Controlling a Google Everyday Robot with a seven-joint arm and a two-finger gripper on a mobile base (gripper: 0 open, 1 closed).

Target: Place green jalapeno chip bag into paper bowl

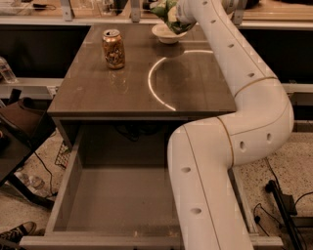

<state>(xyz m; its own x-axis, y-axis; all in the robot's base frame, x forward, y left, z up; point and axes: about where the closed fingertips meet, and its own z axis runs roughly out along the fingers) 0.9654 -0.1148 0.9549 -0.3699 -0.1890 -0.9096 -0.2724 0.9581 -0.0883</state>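
The green jalapeno chip bag (165, 10), crumpled and shiny, hangs at the table's far edge just above the paper bowl (164, 34). Its lower end reaches down to the bowl's right rim. The bowl is off-white and sits on the table's far middle. My gripper (179, 13) is at the end of the white arm, right beside the bag and above the bowl. It is shut on the bag, with its fingers mostly hidden behind the wrist and the bag.
A gold-brown drink can (113, 48) stands upright on the brown table (122, 93), left of the bowl. My white arm (234, 132) runs along the table's right side. An open drawer (117, 200) juts out below the table's front edge.
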